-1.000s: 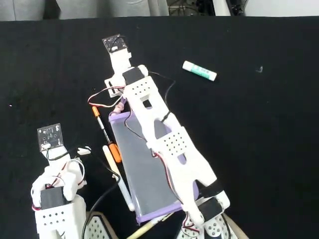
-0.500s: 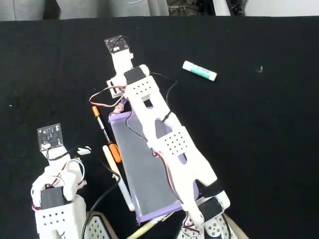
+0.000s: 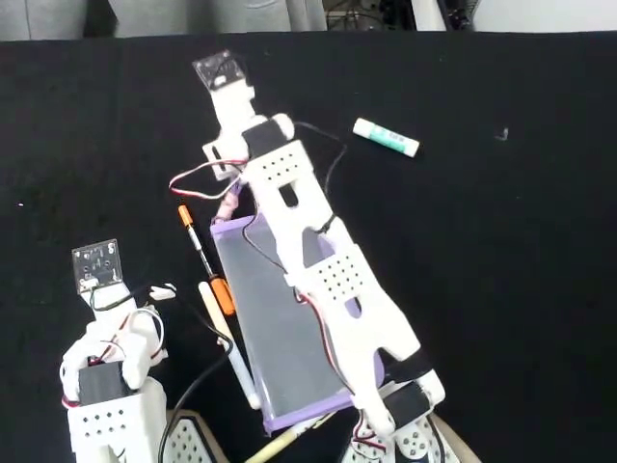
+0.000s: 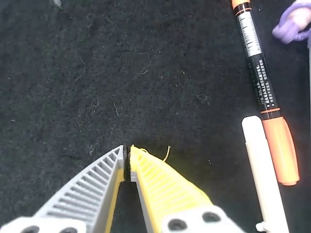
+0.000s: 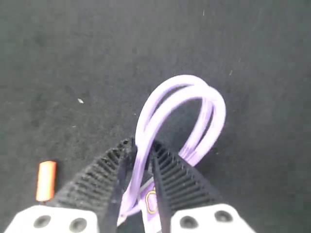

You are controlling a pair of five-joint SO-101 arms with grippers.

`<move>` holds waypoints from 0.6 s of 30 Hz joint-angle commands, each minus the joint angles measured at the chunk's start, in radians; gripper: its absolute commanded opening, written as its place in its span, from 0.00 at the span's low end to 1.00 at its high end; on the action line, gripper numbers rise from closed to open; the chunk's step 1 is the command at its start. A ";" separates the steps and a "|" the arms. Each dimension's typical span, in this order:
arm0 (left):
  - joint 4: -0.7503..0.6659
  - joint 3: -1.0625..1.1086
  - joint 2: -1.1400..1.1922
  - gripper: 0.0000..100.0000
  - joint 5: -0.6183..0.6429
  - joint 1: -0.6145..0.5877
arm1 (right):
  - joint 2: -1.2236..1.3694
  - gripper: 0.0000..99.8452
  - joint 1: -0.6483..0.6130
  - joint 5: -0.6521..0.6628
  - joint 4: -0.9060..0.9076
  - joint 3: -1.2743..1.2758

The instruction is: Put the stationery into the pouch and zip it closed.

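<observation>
A grey pouch (image 3: 275, 323) with purple edging lies on the black table, partly under my right arm. My right gripper (image 5: 141, 145) is shut on the pouch's purple zip-pull loop (image 5: 194, 99) at the pouch's far end (image 3: 232, 204). Beside the pouch's left edge lie a black pen with an orange cap (image 3: 204, 260) (image 4: 262, 92) and a white pen (image 3: 229, 352) (image 4: 265, 184). A white glue stick (image 3: 386, 136) lies apart at the far right. My left gripper (image 4: 127, 156) is shut on nothing, low over bare table just left of the pens (image 3: 164, 289).
A wooden stick (image 3: 289, 439) pokes out at the near edge under the pouch. Cables trail from both arms over the pens and pouch. Open black table (image 3: 501, 251) spreads to the right and at the far left.
My right gripper has risen a little above the table with the purple loop in it. The left arm and the stationery have not moved.
</observation>
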 commanded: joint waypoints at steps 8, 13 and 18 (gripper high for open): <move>-0.012 0.021 -0.003 0.03 -0.005 0.001 | -0.357 0.01 0.006 0.035 0.060 -0.068; -0.011 0.021 -0.003 0.03 -0.009 -0.002 | -0.513 0.01 0.005 0.035 0.061 -0.065; -0.011 0.021 -0.003 0.03 -0.009 -0.002 | -0.654 0.01 -0.003 0.035 0.072 -0.065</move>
